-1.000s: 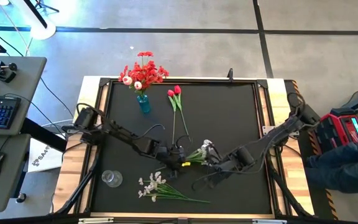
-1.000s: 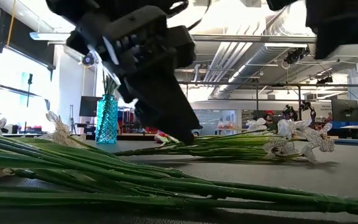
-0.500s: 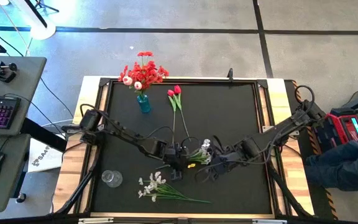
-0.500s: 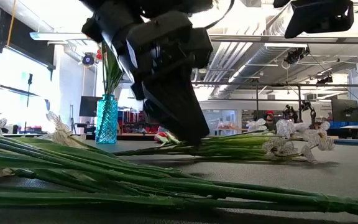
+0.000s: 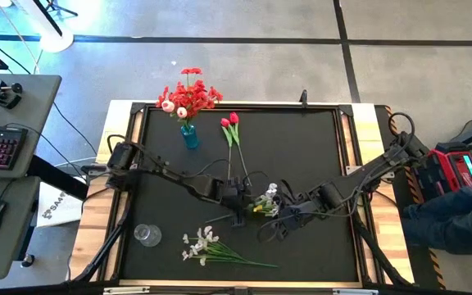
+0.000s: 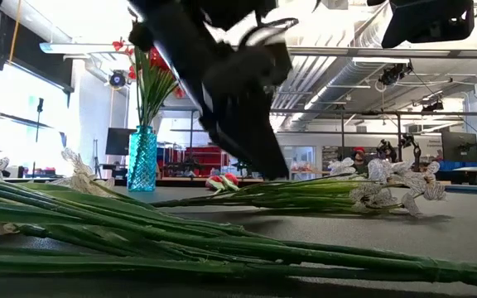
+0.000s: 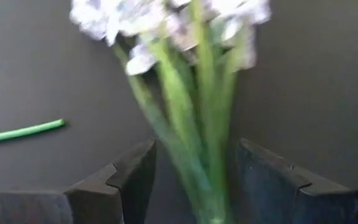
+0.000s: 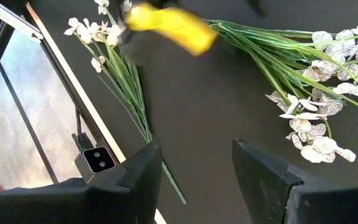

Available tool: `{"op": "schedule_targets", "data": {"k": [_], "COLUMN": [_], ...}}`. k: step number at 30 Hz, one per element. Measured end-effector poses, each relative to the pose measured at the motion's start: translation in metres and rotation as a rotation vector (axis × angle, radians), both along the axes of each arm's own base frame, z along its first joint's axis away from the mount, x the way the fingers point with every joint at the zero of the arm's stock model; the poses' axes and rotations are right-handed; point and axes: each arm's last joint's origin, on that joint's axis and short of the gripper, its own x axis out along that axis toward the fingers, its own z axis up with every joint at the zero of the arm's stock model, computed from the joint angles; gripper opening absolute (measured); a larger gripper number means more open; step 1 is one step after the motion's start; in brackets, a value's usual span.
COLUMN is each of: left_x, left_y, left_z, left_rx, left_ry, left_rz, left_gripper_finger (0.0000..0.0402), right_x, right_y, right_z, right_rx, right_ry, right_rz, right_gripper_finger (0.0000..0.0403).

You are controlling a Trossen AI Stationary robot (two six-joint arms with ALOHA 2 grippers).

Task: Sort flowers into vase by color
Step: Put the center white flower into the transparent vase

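The black table mat (image 5: 301, 156) carries everything, with both arms reaching to its centre. From nine o'clock the left arm stretches in, its left gripper (image 5: 242, 202) low over the middle; the wrist view shows its fingers (image 7: 129, 177) standing apart on either side of the green stems of a white spray (image 5: 266, 199), which pass between them, though actual contact cannot be made out. From three o'clock comes the right arm, its right gripper (image 5: 279, 215) just beside that spray, fingers (image 8: 143, 171) parted and holding nothing. At eleven o'clock the teal vase (image 5: 189, 136) holds red blooms (image 5: 188, 95). A second white spray (image 5: 207, 247) lies at seven o'clock, a clear glass (image 5: 146, 236) at eight, and two red tulips (image 5: 232, 123) near twelve.
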Motion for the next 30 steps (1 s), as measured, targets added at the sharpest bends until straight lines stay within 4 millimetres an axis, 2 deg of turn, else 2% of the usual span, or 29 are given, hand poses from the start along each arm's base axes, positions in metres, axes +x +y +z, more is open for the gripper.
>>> {"op": "schedule_targets", "data": {"k": [8,13,24,30], "left_x": [0.004,0.006,0.007,0.008], "left_y": [0.015,0.018,0.026,0.041], "left_z": [-0.013,-0.020,-0.021,-0.021], "left_rx": [-0.114,-0.114,-0.123,-0.171], "left_ry": [0.054,0.061,0.064,0.069], "left_rz": [-0.041,-0.032,-0.017,0.002], "left_gripper_finger": [0.0195,0.0148,0.0013,0.0009], "right_x": [0.000,0.000,0.000,0.001], "right_y": [0.000,-0.001,-0.001,-0.003], "right_z": [0.000,0.000,0.000,0.000], "right_rx": [-0.016,-0.026,-0.049,-0.074], "right_ry": [-0.005,-0.011,-0.012,-0.017], "right_rz": [0.008,0.003,0.032,0.063], "right_gripper_finger": [0.0181,0.0181,0.0181,0.0181]}}
